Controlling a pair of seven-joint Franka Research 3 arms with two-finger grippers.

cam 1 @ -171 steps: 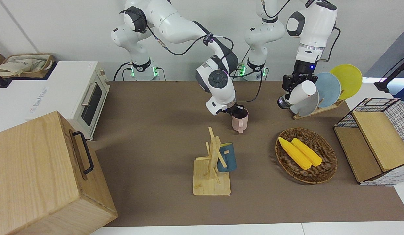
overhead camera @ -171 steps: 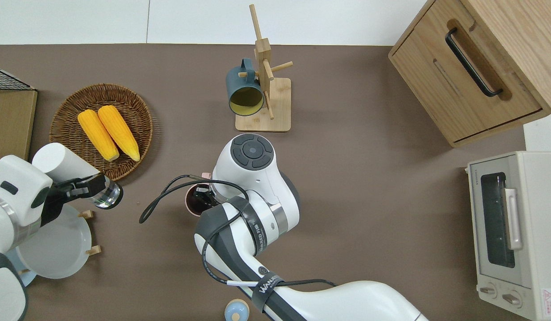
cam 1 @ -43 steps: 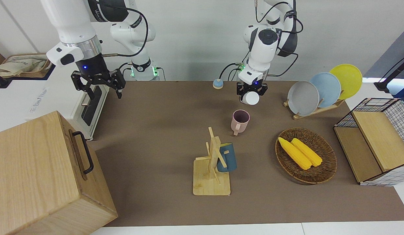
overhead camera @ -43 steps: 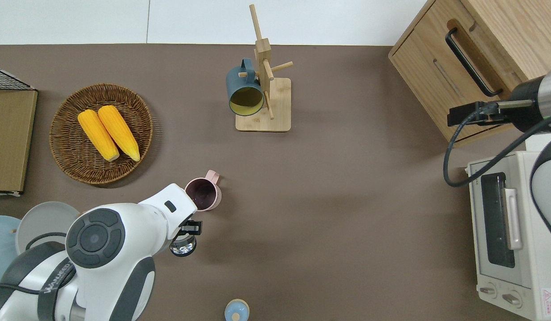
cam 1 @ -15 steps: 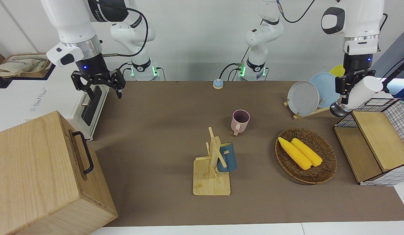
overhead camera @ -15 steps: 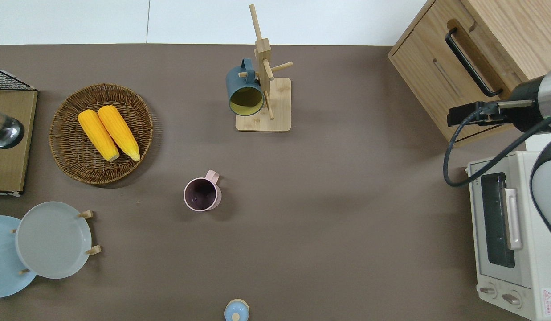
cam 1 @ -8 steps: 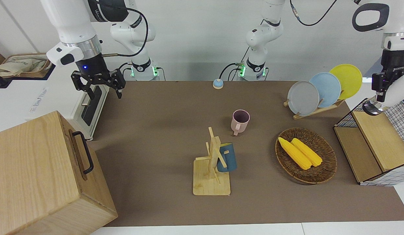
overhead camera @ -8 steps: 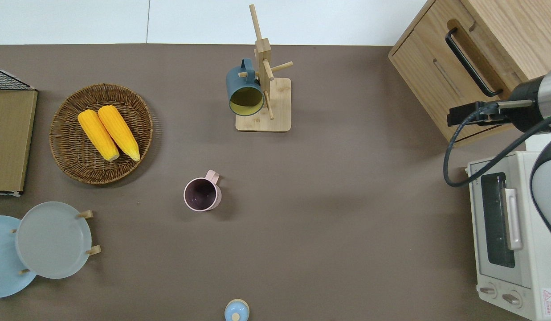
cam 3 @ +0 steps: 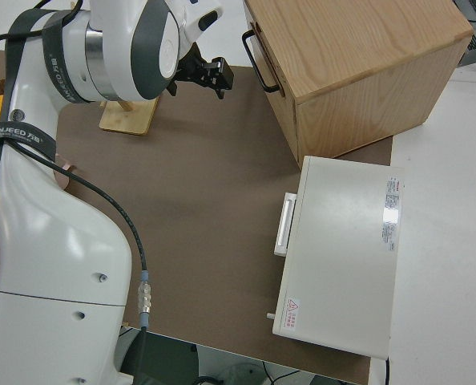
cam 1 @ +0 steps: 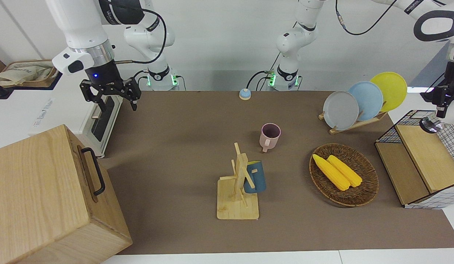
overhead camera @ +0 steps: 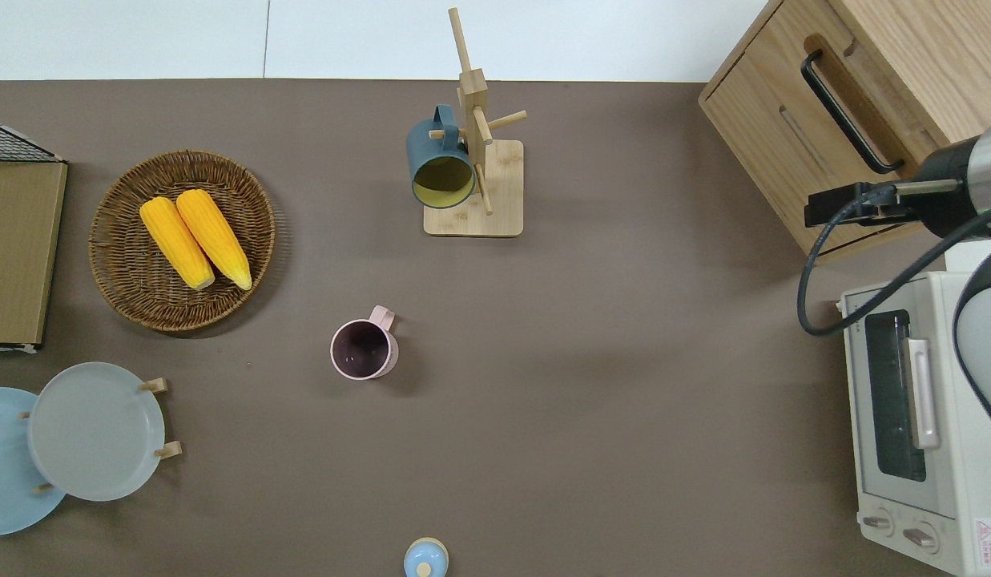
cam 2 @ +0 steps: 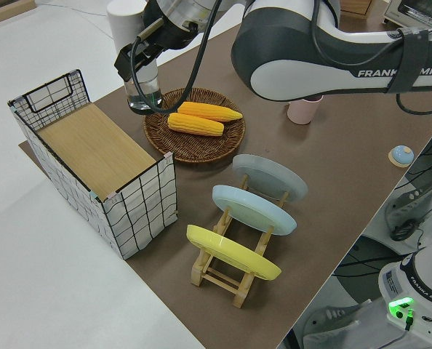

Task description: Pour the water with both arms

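left gripper [cam 2: 137, 52] fingers clamp bottle [cam 2: 141, 80] over wire basket [cam 2: 140, 207] | beside corn tray [cam 1: 362, 190] | overhead omits it | right gripper [cam 1: 116, 107] parked, fingers spread

Two corn cobs [cam 1: 337, 171] in wicker basket [cam 1: 366, 192]
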